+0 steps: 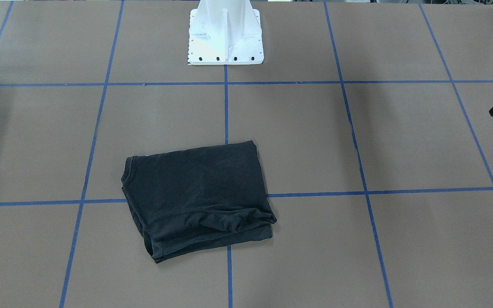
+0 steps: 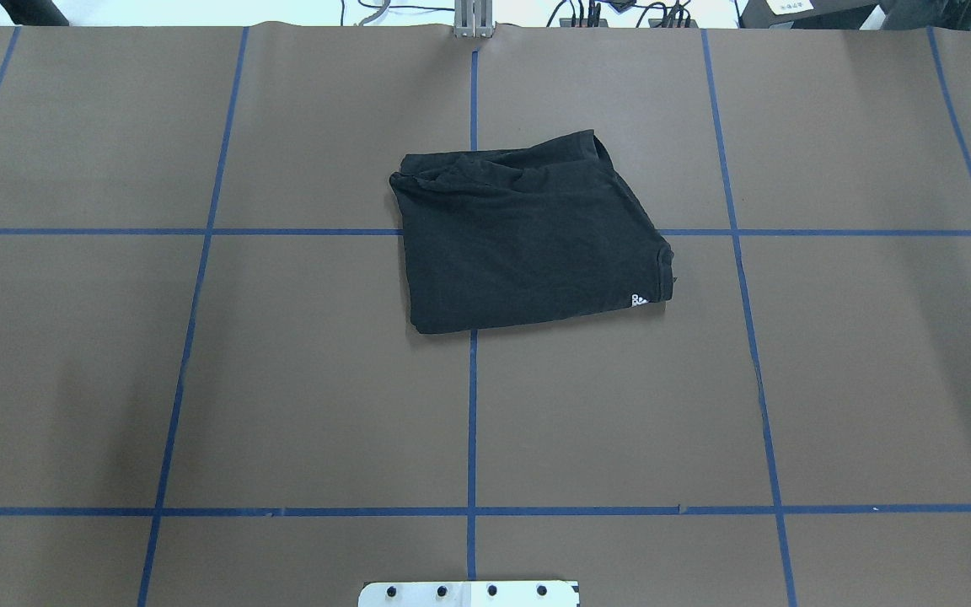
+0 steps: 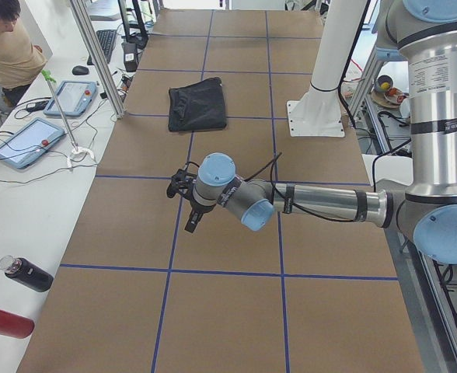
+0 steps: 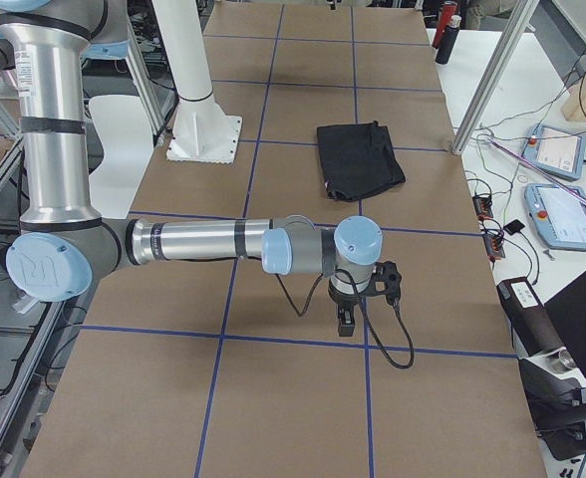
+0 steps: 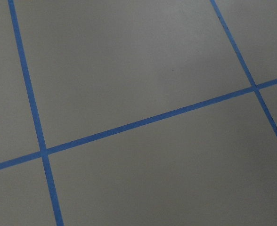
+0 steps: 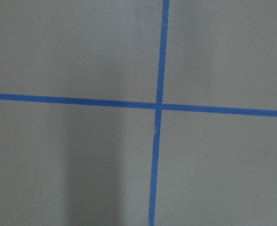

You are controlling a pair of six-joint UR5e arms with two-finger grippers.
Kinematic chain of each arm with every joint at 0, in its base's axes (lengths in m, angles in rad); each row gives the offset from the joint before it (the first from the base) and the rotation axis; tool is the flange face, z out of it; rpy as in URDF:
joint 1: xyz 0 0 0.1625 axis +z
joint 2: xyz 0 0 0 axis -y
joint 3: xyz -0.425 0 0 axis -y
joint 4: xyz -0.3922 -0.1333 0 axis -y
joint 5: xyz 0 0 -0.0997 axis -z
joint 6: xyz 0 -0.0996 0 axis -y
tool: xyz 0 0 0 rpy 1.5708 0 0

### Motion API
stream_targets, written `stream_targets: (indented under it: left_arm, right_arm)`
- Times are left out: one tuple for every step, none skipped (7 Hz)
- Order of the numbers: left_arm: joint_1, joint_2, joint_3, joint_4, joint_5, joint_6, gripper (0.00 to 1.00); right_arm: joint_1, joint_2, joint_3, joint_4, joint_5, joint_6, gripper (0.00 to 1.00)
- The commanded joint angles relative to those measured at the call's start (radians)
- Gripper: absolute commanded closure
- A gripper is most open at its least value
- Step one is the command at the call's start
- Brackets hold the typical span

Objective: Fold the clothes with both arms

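Over left end of counter (image 3: 228,311), left gripper (image 3: 190,220): hovers above bare surface; fingers too small to tell whether released or clenched.
T-shirt (image 2: 528,236): mid-counter, folded to a rough rectangle, black side with small white logo up, lying across a blue tape (image 2: 472,405) crossing, well apart from both grippers.
Right gripper (image 4: 348,321): hovers over right end; state of fingers cannot be told.

I counted one black T-shirt (image 2: 528,232), one desk (image 2: 199,379), one white pedestal (image 1: 225,34), and two arms, left arm (image 3: 322,203) and right arm (image 4: 203,242), with one left tool (image 3: 190,221) and one right tool (image 4: 346,321). Beyond the left tool I saw two bottles (image 3: 26,274), two tablets (image 3: 22,142) and one person (image 3: 7,47).
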Motion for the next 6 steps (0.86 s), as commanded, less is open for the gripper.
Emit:
stream_targets:
  left_arm:
    - [0.006, -0.077, 0.07, 0.0, 0.033, 0.009, 0.0]
    - [0.0, -0.074, 0.05, 0.0, -0.031, 0.007, 0.0]
    - [0.0, -0.077, 0.061, 0.005, -0.06, -0.001, 0.0]
    - [-0.006, -0.08, 0.044, 0.0, -0.06, -0.002, 0.0]
    - [-0.006, -0.062, 0.008, 0.002, -0.062, -0.002, 0.0]
    - [-0.006, -0.065, -0.016, -0.001, -0.085, -0.002, 0.0]
  right_arm:
    - [-0.029, 0.006, 0.023, -0.027, -0.032, 0.013, 0.0]
    - [-0.029, 0.014, 0.03, -0.022, -0.023, 0.005, 0.0]
    - [-0.029, 0.019, 0.065, -0.022, 0.003, 0.004, 0.0]
    - [-0.034, 0.009, 0.078, -0.022, 0.028, 0.002, 0.0]
    - [-0.034, -0.021, 0.075, -0.019, 0.025, 0.014, 0.0]
    - [-0.043, -0.018, 0.083, -0.016, 0.002, 0.014, 0.0]
